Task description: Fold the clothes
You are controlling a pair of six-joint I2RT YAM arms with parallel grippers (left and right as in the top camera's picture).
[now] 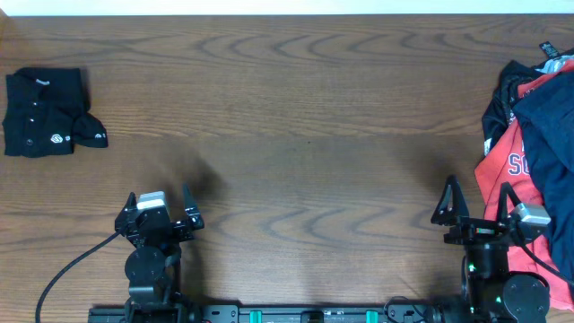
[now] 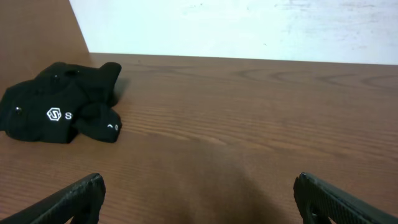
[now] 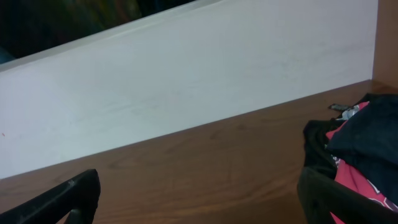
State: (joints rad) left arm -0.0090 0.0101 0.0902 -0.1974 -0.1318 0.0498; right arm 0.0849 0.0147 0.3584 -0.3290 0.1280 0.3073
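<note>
A folded black shirt [image 1: 45, 112] with small white logo marks lies at the table's far left; the left wrist view shows this black shirt [image 2: 62, 106] ahead and to the left. A heap of clothes [image 1: 538, 135], coral-red with white lettering, dark navy and black, lies at the right edge; the heap [image 3: 360, 149] also fills the right of the right wrist view. My left gripper [image 1: 160, 205] stands open near the front edge, holding nothing. My right gripper [image 1: 480, 202] is open too, its right finger high above the heap's left edge.
The brown wooden table [image 1: 296, 135] stretches between the two garment spots. A white wall [image 3: 186, 93] runs along the table's far edge. A black cable [image 1: 67, 269] trails from the left arm toward the front left.
</note>
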